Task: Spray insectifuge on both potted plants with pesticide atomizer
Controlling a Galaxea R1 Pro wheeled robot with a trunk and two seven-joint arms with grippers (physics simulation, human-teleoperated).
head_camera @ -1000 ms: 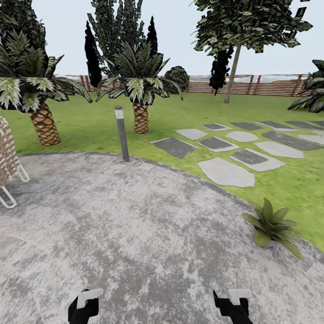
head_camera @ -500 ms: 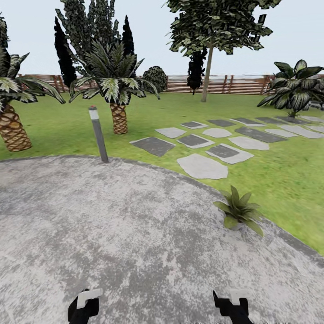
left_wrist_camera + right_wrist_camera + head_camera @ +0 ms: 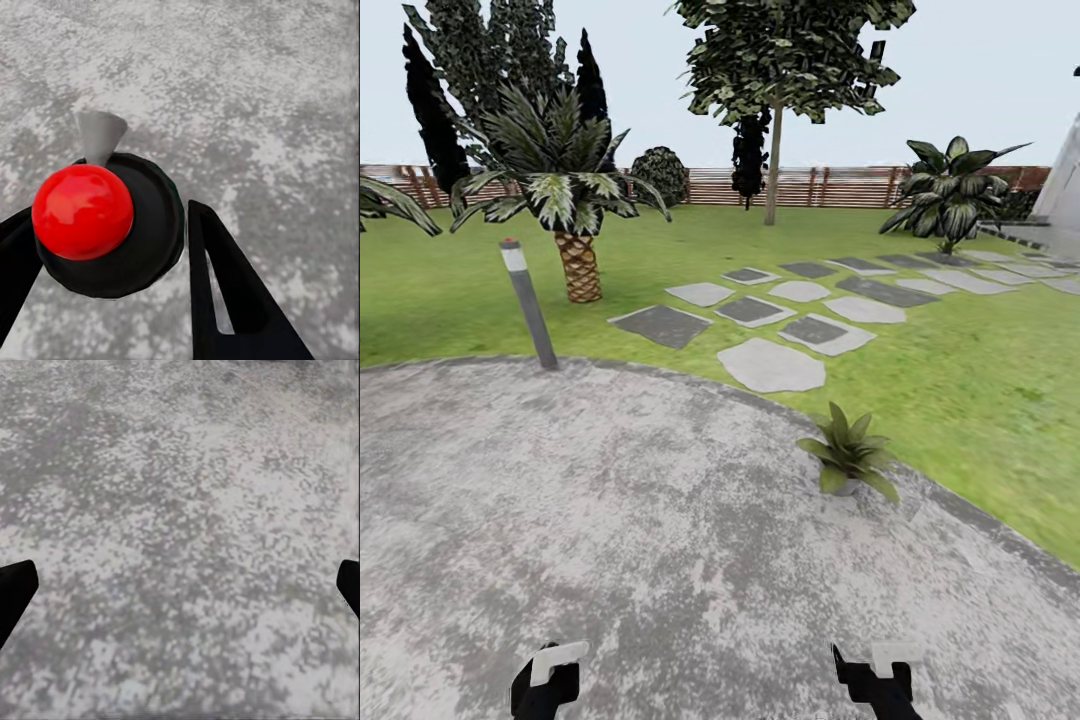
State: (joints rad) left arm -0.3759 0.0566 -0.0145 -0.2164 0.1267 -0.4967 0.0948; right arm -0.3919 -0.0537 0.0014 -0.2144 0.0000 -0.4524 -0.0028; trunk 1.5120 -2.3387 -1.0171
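Left pincer (image 3: 547,678) over grey patio (image 3: 610,520), lawn (image 3: 960,400) beyond

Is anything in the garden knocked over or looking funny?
No: the grey post light at the patio edge stands straight. The little potted plant sits upright on the patio rim by the grass, and the stepping stones lie flat. Nothing looks spilled or broken.
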